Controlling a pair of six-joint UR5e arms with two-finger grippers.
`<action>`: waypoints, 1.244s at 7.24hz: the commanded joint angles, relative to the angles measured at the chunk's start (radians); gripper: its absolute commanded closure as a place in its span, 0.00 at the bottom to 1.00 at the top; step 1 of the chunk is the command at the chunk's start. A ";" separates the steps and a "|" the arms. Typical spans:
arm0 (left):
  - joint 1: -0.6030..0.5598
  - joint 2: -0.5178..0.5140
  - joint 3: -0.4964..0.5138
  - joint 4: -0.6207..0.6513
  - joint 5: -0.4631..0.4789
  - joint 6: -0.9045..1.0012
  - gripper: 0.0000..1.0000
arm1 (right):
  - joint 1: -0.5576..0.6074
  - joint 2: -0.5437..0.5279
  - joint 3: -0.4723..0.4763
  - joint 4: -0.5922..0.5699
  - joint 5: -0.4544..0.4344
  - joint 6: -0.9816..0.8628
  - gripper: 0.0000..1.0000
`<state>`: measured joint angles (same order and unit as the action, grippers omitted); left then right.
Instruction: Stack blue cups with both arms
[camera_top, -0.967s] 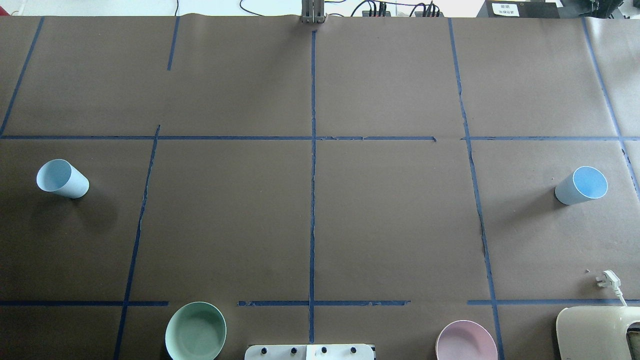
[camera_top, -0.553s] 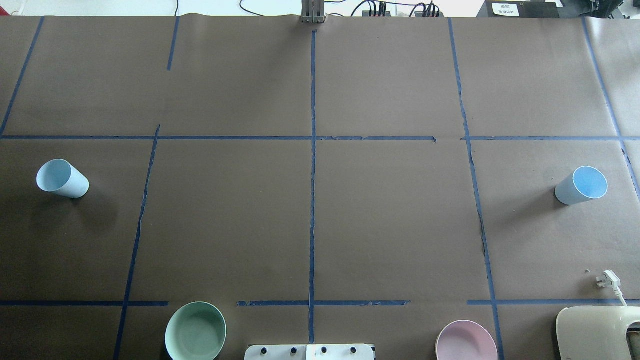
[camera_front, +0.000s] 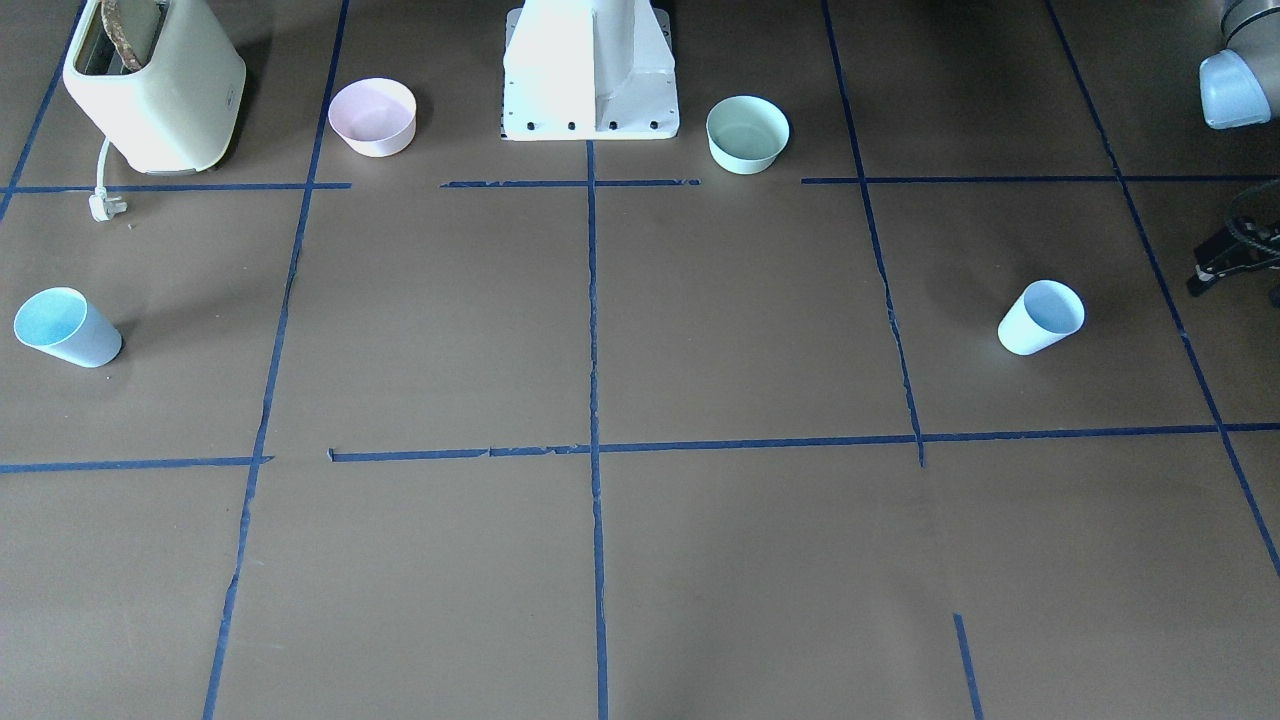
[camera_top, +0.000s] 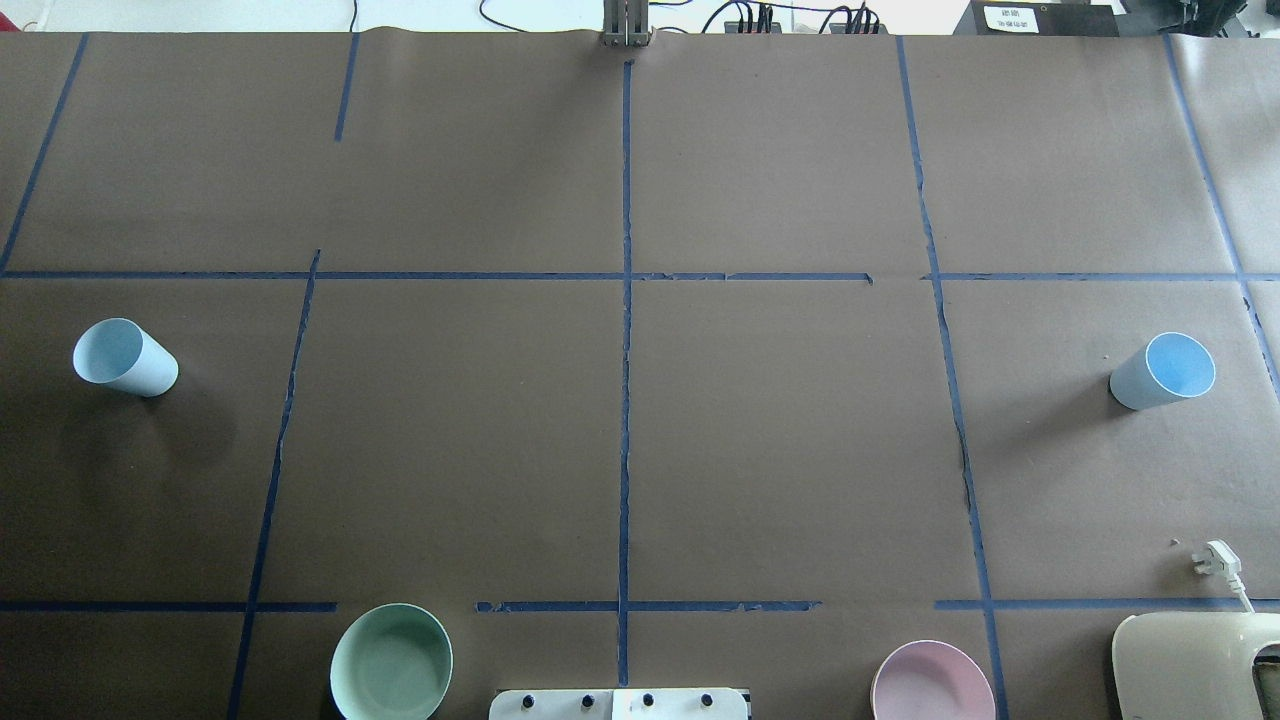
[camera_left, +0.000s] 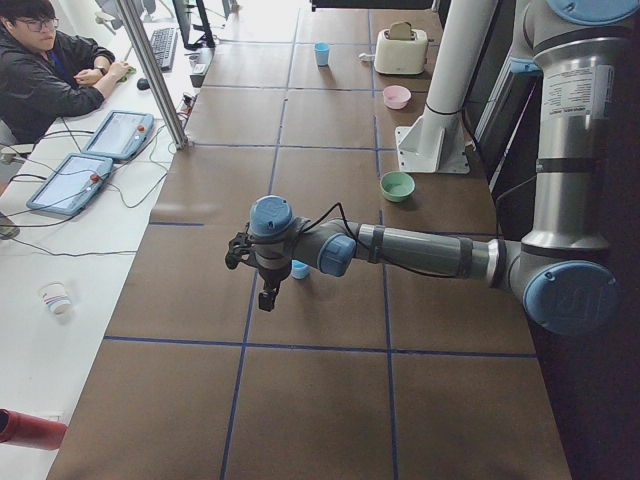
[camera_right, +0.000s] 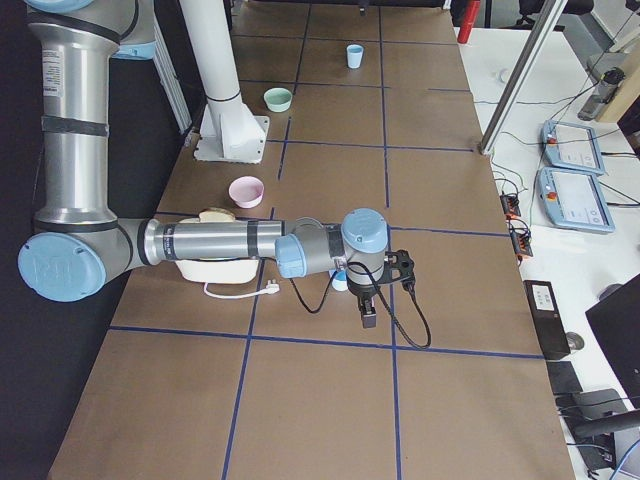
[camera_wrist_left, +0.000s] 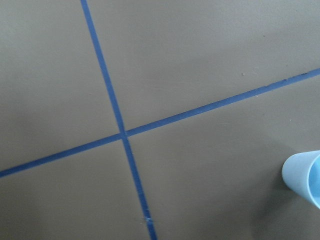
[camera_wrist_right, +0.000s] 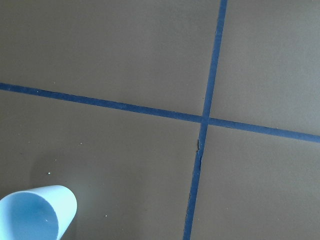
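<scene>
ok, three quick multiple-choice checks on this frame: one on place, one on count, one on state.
1. Where does the mint-green bowl sit relative to the white pedestal base?
A. on the robot's left of it
B. on the robot's right of it
C. at the table's far edge

2. How many blue cups are on the table?
A. one
B. two
C. three

3. What state are the cups in?
A. nested together
B. one lying on its side
C. both upright, far apart

Key:
1 A: the overhead view shows it left of the base, with the pink bowl on the right.
2 B: one cup is at the left end and another at the right end.
3 C: each stands mouth-up, at opposite ends of the table.
</scene>
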<state>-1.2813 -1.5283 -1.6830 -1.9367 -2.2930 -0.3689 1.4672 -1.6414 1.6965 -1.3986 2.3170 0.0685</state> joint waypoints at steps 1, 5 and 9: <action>0.153 0.004 0.014 -0.158 0.093 -0.282 0.00 | -0.007 0.000 0.000 0.001 0.001 -0.001 0.00; 0.253 0.004 0.026 -0.174 0.115 -0.348 0.00 | -0.007 -0.002 -0.006 0.001 -0.001 -0.006 0.00; 0.287 -0.006 0.051 -0.174 0.098 -0.352 1.00 | -0.007 -0.005 -0.008 0.001 -0.002 -0.006 0.00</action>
<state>-0.9962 -1.5280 -1.6295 -2.1109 -2.1866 -0.7199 1.4603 -1.6456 1.6890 -1.3975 2.3153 0.0623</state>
